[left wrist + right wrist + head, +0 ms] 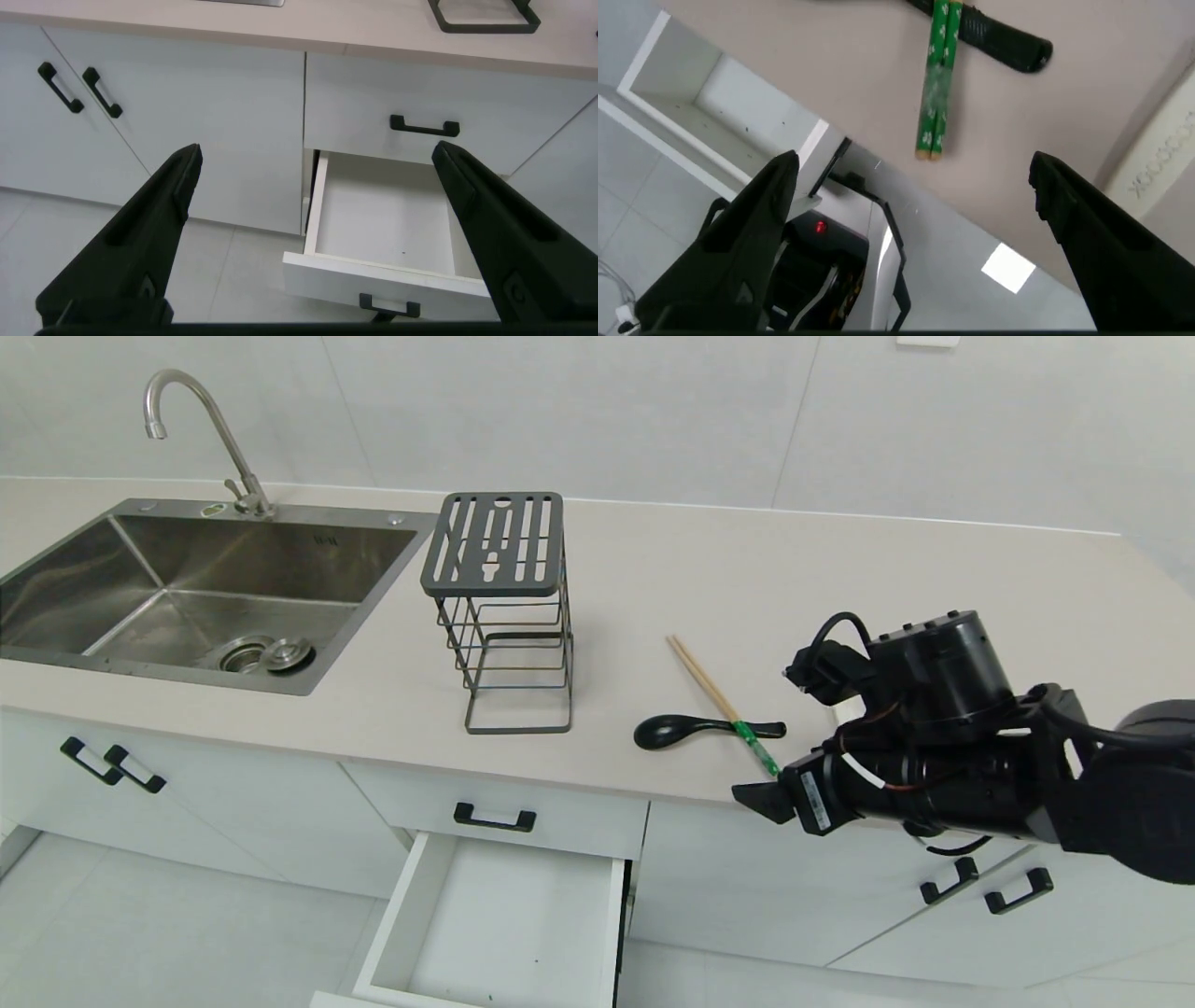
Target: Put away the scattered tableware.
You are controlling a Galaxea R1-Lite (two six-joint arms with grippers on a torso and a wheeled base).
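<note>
Right fingers (766,205), spread and empty, should advance until the chopsticks (938,75) sit centred between them, clear of the spoon (1008,45) beyond.

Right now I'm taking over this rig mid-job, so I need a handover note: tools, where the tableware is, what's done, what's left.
Left tool: open, holding nothing, in front of the open drawer.
Right tool: open, holding nothing, at the counter edge, just short of the green ends of the chopsticks.
Tableware: the chopsticks lie across the handle of the spoon on the counter, right of the rack.
Done: drawer pulled out; neither piece picked up.
Left: grasp chopsticks and spoon and put them away, probably in the rack or drawer.
</note>
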